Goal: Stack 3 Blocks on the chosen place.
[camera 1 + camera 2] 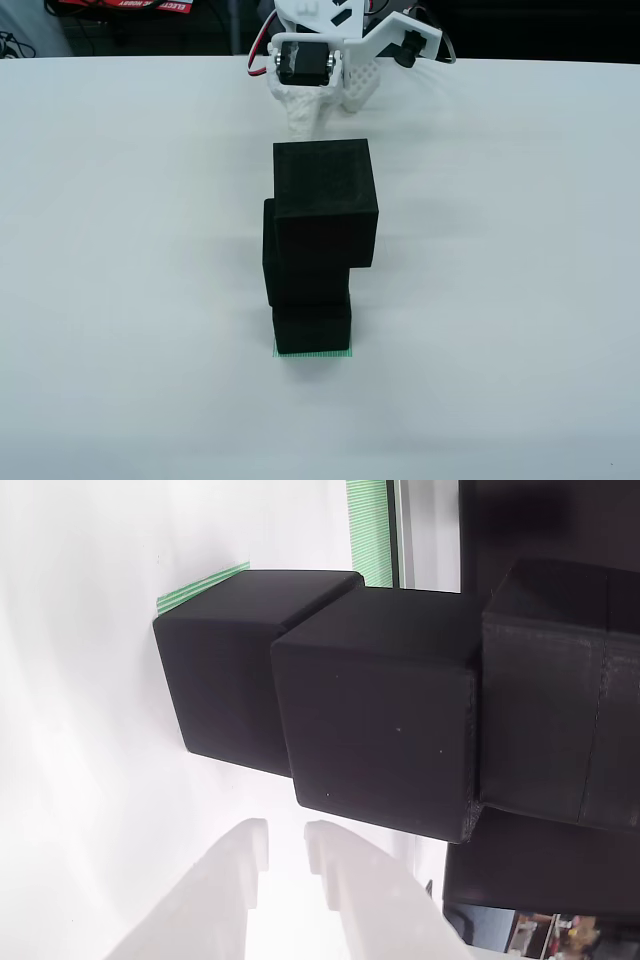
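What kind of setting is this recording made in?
Probably a hobby or lab workbench: a plain white table, a white 3D-printed arm with its claw open, and cluttered gear with red-labelled items along the far edge in the view from above.

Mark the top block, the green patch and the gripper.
top block [323,178]: view from above, on its upper face.
green patch [312,354]: view from above, on the strip showing under the bottom block.
gripper [285,855]: close side view, midway between the white fingertips.

3 matte black blocks [322,205]; green fine-striped square [312,353]; white fingers [330,865]; white table [120,250].
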